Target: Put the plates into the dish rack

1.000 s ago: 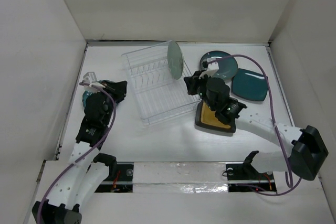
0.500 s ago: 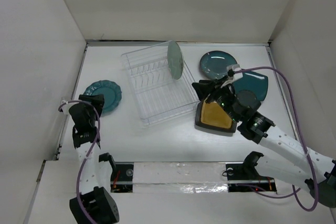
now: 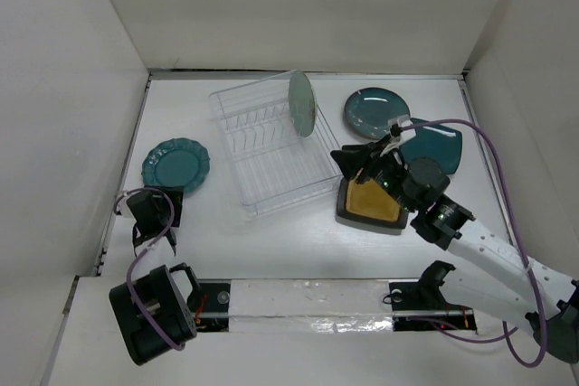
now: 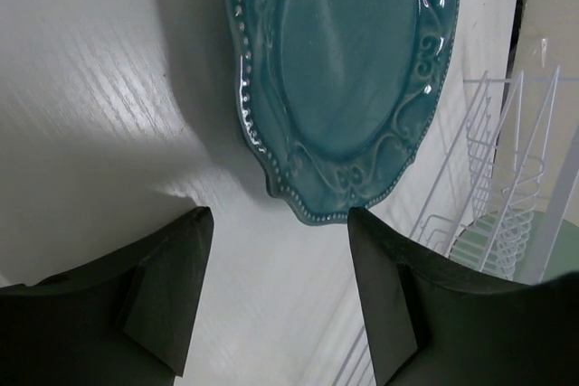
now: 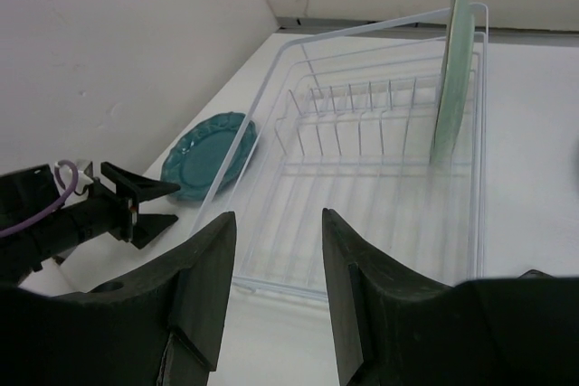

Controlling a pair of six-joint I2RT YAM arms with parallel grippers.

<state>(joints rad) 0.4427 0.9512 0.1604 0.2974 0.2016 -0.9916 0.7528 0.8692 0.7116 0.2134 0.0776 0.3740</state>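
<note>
The clear dish rack (image 3: 271, 146) holds a pale green plate (image 3: 301, 104) upright at its far right end. A teal scalloped plate (image 3: 175, 165) lies flat left of the rack. My left gripper (image 3: 152, 208) is open just short of that plate's near edge, holding nothing. In the left wrist view the scalloped plate (image 4: 353, 79) lies beyond the open left gripper (image 4: 276, 287). My right gripper (image 3: 346, 158) is open and empty, above the amber square plate (image 3: 371, 202), facing the rack (image 5: 380, 160) and the green plate (image 5: 450, 70). A dark teal round plate (image 3: 375, 113) and a teal square plate (image 3: 434, 146) lie to the right.
White walls close in the table on the left, back and right. The right forearm (image 3: 470, 237) crosses over the table's right side and hides part of the teal square plate. The left arm's base (image 3: 149, 309) sits at the near left corner.
Both grippers opened. The left arm drew back toward the near left, leaving the scalloped plate flat on the table. The right gripper pulled away from the rack toward the right.
</note>
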